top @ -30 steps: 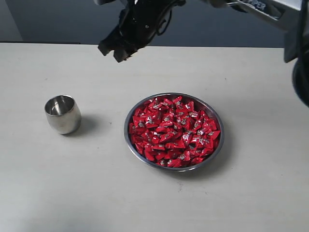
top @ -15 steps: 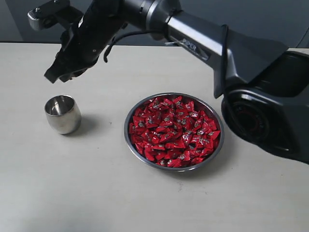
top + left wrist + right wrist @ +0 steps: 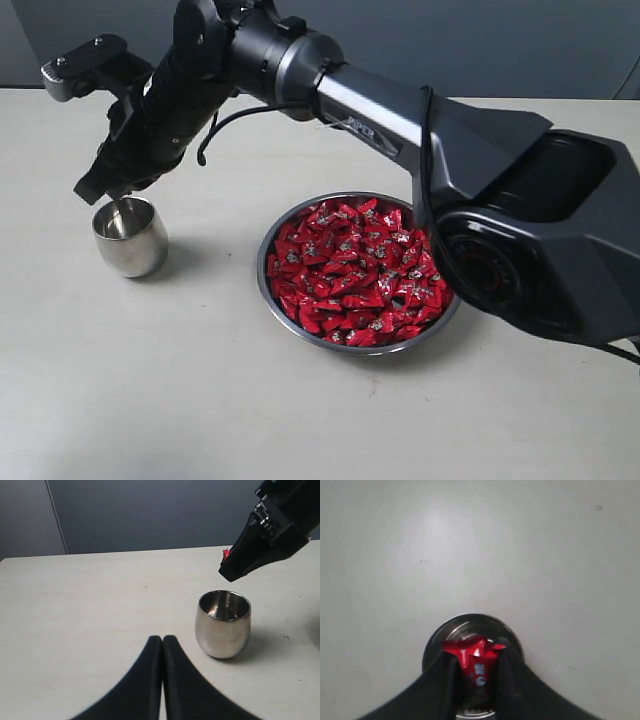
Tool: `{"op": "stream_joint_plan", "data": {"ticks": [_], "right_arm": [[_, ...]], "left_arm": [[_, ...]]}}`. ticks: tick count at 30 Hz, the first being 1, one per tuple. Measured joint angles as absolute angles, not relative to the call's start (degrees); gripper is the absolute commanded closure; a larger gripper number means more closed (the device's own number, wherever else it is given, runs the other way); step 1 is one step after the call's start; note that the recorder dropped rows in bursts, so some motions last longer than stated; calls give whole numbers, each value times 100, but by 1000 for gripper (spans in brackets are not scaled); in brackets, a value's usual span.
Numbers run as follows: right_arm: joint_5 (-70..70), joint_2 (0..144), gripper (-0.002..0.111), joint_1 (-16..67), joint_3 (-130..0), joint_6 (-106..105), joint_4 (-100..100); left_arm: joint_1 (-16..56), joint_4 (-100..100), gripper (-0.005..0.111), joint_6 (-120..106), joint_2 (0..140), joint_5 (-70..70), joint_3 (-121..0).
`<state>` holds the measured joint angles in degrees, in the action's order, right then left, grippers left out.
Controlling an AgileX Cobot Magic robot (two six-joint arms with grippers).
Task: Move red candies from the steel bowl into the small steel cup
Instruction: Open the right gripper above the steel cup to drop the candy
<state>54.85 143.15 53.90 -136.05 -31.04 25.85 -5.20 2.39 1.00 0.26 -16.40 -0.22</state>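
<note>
Right gripper (image 3: 476, 661) pinches one red candy (image 3: 472, 650) directly above small steel cup (image 3: 130, 237) mouth; release is straight down. Left gripper (image 3: 162, 640) closed, empty.

The right gripper (image 3: 103, 190), pinching a red candy (image 3: 476, 659), has swung from top centre down to the left, just above the cup (image 3: 130, 238).

Saw satin, smooth steel on the small steel cup (image 3: 130, 238) and the steel bowl (image 3: 263, 280), both softly reflective. Noted crinkled, glossy foil on the red candies (image 3: 360, 270), set against a matt, smooth, pale counter (image 3: 200, 400). Found the right end effector (image 3: 100, 190) and left end effector (image 3: 162, 642) matt black and plastic-looking.
</note>
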Motion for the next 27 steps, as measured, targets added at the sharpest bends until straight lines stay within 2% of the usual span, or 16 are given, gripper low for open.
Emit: {"op": "stream_joint_plan", "data": {"ticks": [18, 20, 24, 25, 27], "right_arm": [[5424, 14487, 109, 5504, -13605, -3104, 2568], [5415, 14487, 101, 5504, -13605, -3104, 2512], [5411, 14487, 72, 5504, -13605, -3104, 2455], [5411, 14487, 68, 5504, -13605, -3104, 2455], [5402, 14487, 69, 5504, -13605, -3081, 2455]], "left_arm": [[-520, 239, 106, 100, 26, -1640, -22], [-520, 239, 106, 100, 26, -1640, -22], [-520, 239, 106, 100, 26, -1640, -22], [-520, 239, 106, 100, 26, -1640, -22], [-520, 239, 106, 100, 26, -1640, -22]]}}
